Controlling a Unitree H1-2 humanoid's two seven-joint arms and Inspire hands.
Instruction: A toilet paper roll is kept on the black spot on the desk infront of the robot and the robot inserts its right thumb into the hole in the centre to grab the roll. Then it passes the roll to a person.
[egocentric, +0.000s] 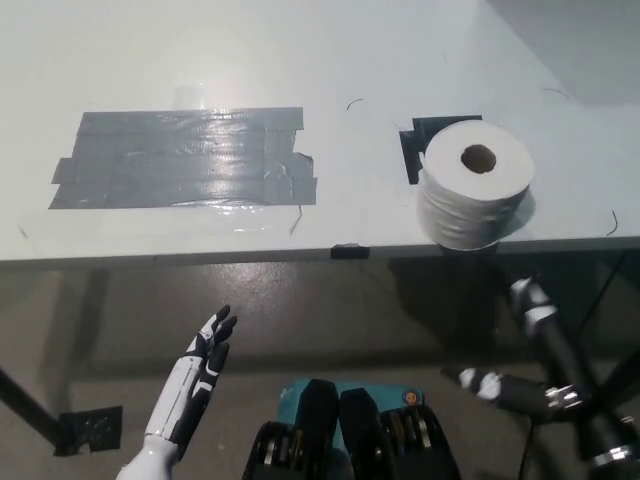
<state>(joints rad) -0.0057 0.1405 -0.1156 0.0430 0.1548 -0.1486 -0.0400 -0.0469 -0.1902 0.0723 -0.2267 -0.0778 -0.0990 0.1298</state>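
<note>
Roll (475, 196) upright on black spot (413, 146) — both hands in front of desk (300, 60), holding nothing; left hand (205, 362) fingers straight, right hand (530, 345) prob. spread.

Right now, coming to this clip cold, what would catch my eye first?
The white toilet paper roll stands on end near the desk's front edge at the right, hole up, covering most of a black spot. To its left, a big patch of grey tape shines on the desk. Below the edge, the white left hand hangs with fingers apart, and the black right hand moves in front and to the right of the roll.
</note>
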